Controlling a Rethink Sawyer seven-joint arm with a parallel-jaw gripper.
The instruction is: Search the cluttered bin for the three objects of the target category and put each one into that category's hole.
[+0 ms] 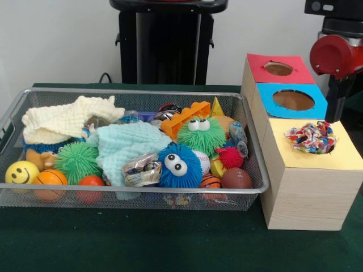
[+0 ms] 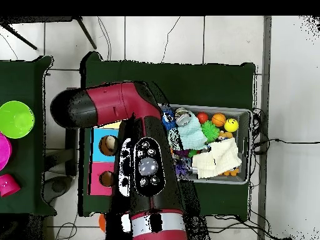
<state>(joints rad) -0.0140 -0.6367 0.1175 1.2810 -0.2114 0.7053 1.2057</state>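
Wire-mesh bin (image 1: 11, 116), fuzzy googly-eyed balls (image 1: 179, 165), waffle cloths (image 1: 127, 146), wooden box (image 1: 309, 190).

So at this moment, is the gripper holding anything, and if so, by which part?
It cannot be told. The front view shows the gripper's black fingers close to the rope toy on the yellow hole, but not whether they hold anything, and overhead the arm hides whatever is beneath it.

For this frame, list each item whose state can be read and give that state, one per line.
wire bin: full of cluttered toys and cloths
red hole: empty
blue hole: empty
yellow hole: multicoloured rope toy lying over it
arm: above the box
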